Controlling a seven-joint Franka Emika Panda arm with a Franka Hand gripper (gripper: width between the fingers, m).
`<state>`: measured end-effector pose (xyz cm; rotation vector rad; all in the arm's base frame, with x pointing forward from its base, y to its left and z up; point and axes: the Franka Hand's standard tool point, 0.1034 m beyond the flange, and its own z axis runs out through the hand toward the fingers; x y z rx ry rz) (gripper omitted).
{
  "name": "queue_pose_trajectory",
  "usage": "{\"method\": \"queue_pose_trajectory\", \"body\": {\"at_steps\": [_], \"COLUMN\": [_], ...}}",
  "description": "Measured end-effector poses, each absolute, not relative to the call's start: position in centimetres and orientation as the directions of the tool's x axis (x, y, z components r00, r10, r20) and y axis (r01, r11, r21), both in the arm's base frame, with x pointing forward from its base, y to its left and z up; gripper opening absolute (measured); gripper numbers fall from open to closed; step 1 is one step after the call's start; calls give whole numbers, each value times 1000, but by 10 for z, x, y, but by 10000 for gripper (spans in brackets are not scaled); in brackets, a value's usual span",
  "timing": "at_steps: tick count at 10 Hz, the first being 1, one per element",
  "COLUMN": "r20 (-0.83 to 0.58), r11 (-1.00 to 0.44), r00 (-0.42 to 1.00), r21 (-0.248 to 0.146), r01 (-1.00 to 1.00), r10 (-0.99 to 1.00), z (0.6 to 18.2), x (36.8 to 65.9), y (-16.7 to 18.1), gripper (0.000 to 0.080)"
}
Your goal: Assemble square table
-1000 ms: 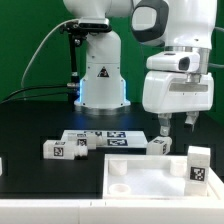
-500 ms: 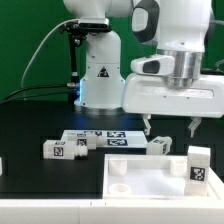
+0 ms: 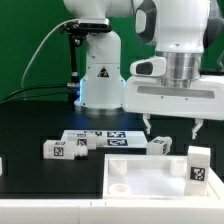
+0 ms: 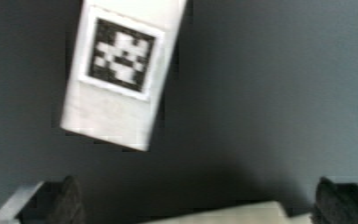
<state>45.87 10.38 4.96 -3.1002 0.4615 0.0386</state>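
My jaws are wide open, gripping nothing, above a chunky white tagged leg (image 4: 123, 75). The white square top (image 3: 150, 185), corner holes showing, lies flat on the desk (image 3: 25, 125).

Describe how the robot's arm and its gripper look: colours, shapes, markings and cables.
The arm is glossy white with rounded shells and a dark grey joint cap. A ribbed silver ring sits above the gripper, whose body is a wide white box with two short white fingers. The white base bears a black triangle mark and a blue light; a black cable runs beside it.
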Motion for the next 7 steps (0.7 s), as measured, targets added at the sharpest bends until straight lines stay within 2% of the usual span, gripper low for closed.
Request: {"method": "queue_pose_trajectory", "body": {"at_steps": [2, 3, 5, 6, 7], "r20": [-118, -266, -381, -476, -522], "r11": [-930, -904, -893, -898, -903], "r00": [924, 876, 830, 792, 776], "r21": [-20, -36, -22, -10, -23], "r01": [-368, -427, -449, -441, -429], "r10": [-363, -403, -408, -384, -355], "z": [52, 56, 54, 55, 53], "x": [461, 458, 461, 454, 457], "y": [85, 76, 68, 67, 65], "gripper": [648, 648, 648, 648, 648]}}
